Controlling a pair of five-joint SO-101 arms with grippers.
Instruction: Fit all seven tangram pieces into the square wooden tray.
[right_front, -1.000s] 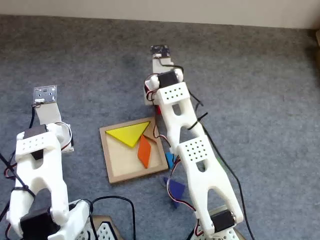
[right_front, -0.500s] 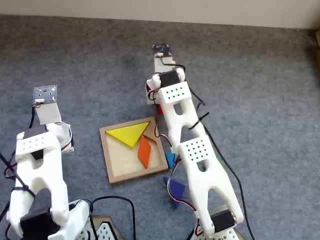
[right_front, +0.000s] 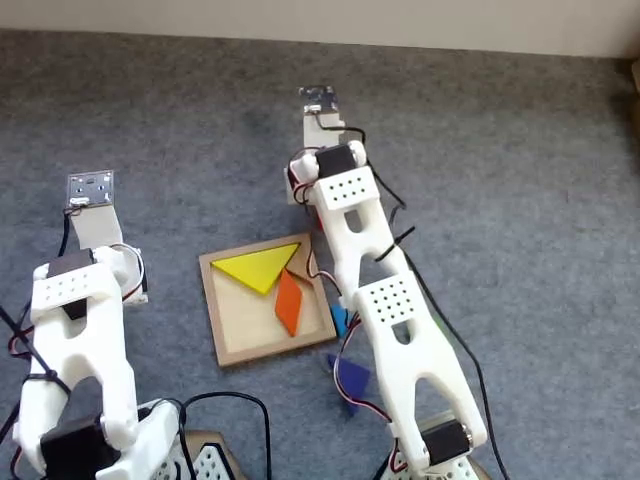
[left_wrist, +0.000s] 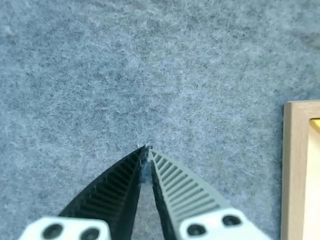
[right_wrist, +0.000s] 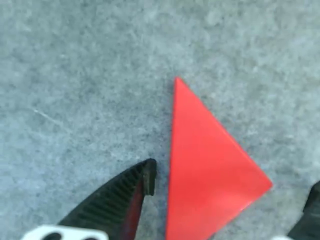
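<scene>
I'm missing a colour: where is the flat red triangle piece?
In the right wrist view, the flat red triangle lies on the grey carpet between the open fingers of the right gripper, beyond the square wooden tray.

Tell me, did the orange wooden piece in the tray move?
No. The orange parallelogram piece sits in the same spot in the square wooden tray, below the yellow triangle.

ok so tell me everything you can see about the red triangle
The red triangle is a flat, smooth red tangram piece, plastic-looking, lying flat on the grey carpet. One corner runs off the wrist view's edge. The right hand is open around it, a finger on either side; the dark finger sits beside one edge with a thin strip of carpet between, so nothing grips it yet.
</scene>
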